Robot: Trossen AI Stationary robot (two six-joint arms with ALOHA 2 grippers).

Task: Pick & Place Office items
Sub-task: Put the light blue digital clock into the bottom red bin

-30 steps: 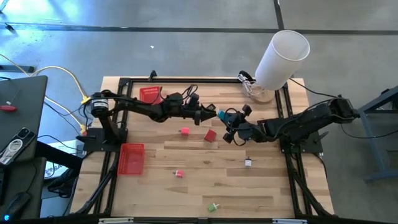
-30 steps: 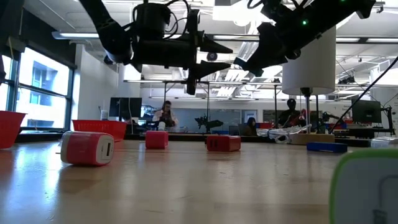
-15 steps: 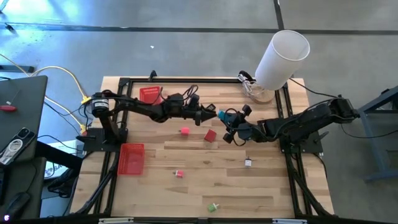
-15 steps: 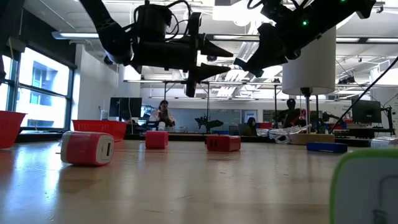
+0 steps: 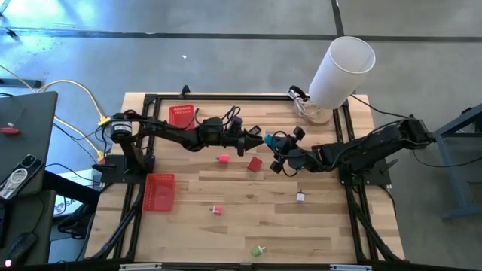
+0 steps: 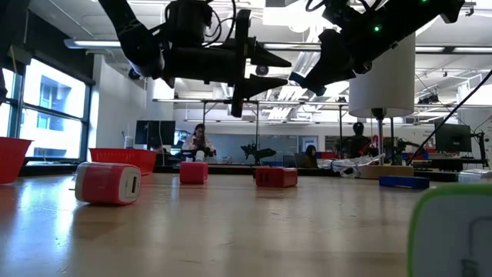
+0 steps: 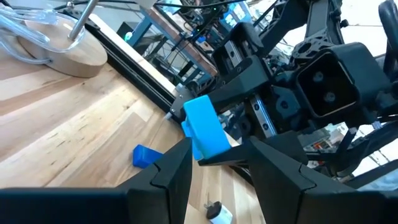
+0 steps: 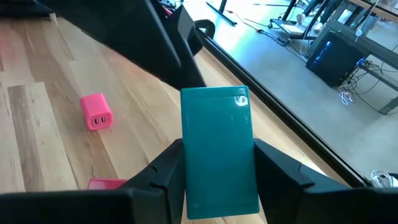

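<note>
Right gripper (image 8: pixel 214 168) jaws clamp teal block (image 8: pixel 217 149) — long axis toward left gripper (image 7: pixel 214 168), jaws parted.

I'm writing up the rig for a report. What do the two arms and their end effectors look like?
Both arms are dark, near-black jointed links with black cables looped along them. The left arm has a round silver-and-black housing at its base. Each end effector, left and right, ends in two flat, angular black fingers. A small green light shows in the low view.

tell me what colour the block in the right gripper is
Teal block, clearest in the right wrist view.
</note>
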